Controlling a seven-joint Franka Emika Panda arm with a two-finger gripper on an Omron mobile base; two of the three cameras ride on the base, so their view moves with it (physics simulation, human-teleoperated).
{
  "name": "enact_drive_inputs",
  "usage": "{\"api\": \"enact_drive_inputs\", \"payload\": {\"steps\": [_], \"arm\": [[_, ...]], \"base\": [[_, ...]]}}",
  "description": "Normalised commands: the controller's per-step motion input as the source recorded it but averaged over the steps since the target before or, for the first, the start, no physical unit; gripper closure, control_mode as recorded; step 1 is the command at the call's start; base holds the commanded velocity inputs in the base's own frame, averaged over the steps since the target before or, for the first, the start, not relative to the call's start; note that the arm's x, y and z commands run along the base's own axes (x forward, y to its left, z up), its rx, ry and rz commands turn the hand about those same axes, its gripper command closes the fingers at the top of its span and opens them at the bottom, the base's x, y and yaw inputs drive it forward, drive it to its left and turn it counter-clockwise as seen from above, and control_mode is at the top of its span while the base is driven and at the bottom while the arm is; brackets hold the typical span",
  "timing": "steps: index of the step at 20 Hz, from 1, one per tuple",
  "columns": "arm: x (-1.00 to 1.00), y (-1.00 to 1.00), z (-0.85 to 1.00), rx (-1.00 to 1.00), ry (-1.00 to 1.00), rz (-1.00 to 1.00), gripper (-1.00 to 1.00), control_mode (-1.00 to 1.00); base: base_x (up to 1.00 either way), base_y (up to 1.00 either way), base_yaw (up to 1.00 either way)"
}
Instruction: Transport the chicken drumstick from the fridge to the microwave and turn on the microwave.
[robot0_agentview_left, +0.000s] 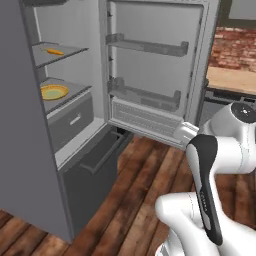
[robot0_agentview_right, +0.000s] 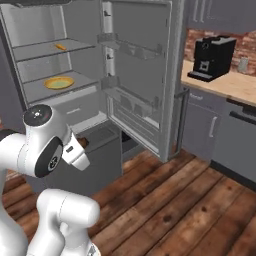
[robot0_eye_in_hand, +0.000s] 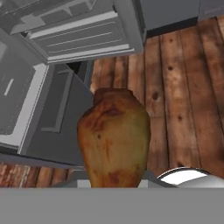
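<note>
Chicken drumstick (robot0_eye_in_hand: 114, 138) sits pinched in the claw (robot0_agentview_right: 82, 143), clear of the fridge (robot0_agentview_left: 30, 150) and hanging above the wooden floor (robot0_eye_in_hand: 183, 96). A fast swing toward the microwave could shake it loose (the grip seems to catch just 1 end), or clip the open fridge door (robot0_agentview_right: 140, 75). The arm is folded back, wrist low beside the fridge's lower drawer (robot0_agentview_left: 92, 170).

No text, label, brand, number or sign can be read anywhere
</note>
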Motion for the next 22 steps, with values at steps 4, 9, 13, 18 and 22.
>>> {"api": "enact_drive_inputs", "payload": {"steps": [4, 9, 13, 18, 22], "arm": [[0.0, 0.0, 0.0, 0.0, 0.0, 0.0, 1.0, 1.0], [0.0, 0.0, 0.0, 0.0, 0.0, 0.0, 1.0, 1.0], [0.0, 0.0, 0.0, 0.0, 0.0, 0.0, 1.0, 1.0], [0.0, 0.0, 0.0, 0.0, 0.0, 0.0, 1.0, 1.0], [0.0, 0.0, 0.0, 0.0, 0.0, 0.0, 1.0, 1.0]], "base": [[-0.38, 0.0, -0.33], [-0.29, 0.0, -0.34], [-0.23, -0.03, -0.33], [-0.18, -0.13, -0.28], [-0.05, -0.29, -0.17]]}}
